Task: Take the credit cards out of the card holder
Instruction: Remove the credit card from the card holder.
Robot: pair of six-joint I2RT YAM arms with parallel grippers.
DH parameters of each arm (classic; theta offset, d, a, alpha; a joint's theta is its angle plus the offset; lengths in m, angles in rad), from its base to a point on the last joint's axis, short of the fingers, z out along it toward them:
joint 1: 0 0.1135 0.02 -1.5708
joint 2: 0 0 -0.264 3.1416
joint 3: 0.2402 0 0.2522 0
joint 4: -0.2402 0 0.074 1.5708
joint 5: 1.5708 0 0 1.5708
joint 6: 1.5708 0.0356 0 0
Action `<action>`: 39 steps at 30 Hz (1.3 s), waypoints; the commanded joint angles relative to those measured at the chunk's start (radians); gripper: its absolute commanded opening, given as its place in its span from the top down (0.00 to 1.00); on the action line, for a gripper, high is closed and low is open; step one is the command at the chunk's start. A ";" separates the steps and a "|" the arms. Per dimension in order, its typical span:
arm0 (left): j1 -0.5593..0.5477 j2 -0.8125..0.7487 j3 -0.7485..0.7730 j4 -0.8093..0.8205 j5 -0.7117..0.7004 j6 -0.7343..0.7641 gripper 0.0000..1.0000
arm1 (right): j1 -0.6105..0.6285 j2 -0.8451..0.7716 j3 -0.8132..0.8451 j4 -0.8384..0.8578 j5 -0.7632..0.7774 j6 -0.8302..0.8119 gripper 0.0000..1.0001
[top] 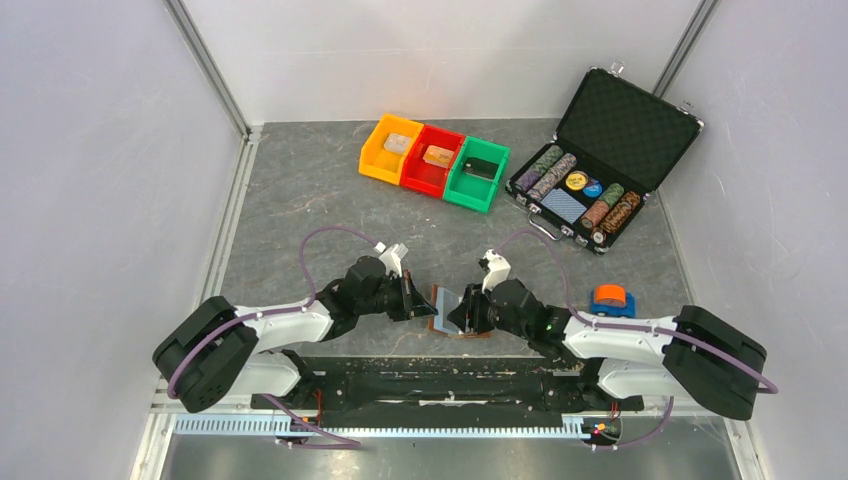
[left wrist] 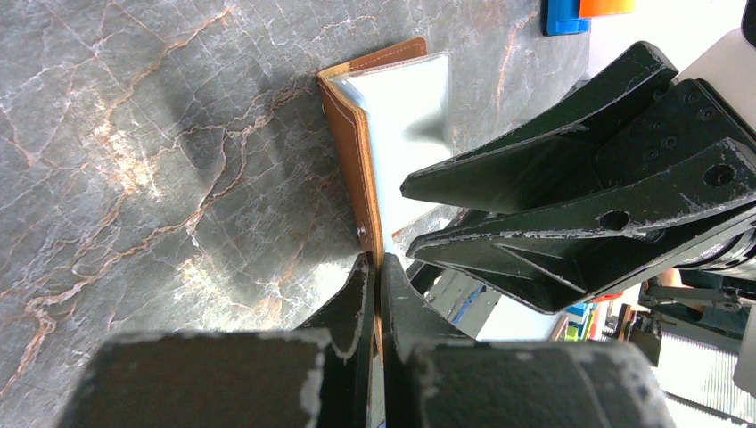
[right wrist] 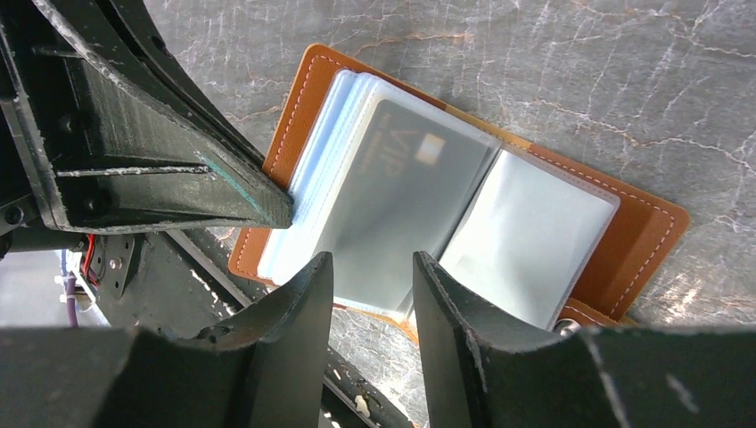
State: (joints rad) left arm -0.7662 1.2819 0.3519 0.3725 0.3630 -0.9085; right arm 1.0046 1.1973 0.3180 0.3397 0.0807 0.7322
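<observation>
From above, the card holder [top: 443,300] is mostly covered by the left end effector [top: 415,298] and the right end effector [top: 470,312]. In the right wrist view, a card [right wrist: 406,178] is blurred behind a cloudy sleeve, its print barely legible. A blue-and-orange object [left wrist: 571,11] is cut off by the left wrist view's top edge.

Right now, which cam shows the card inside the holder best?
Right wrist: the grey card shows face-on through a clear sleeve of the open card holder. Left wrist sees the holder nearly edge-on, pale sleeves only. Top external: holder tiny, card indiscernible.
</observation>
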 commanded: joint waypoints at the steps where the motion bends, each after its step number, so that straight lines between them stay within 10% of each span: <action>1: -0.008 -0.026 -0.007 0.041 -0.012 -0.036 0.98 | 0.005 -0.030 0.026 -0.009 0.036 -0.009 0.59; 14: -0.013 -0.024 -0.005 0.042 -0.016 -0.039 0.98 | 0.035 0.009 0.043 0.094 -0.039 0.012 0.47; 39: -0.015 -0.023 -0.007 0.042 -0.019 -0.040 0.98 | 0.041 -0.030 0.035 0.041 0.018 0.000 0.64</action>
State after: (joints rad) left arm -0.7757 1.2819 0.3519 0.3725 0.3489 -0.9092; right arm 1.0389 1.1961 0.3252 0.3325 0.0948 0.7361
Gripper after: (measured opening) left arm 0.044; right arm 0.350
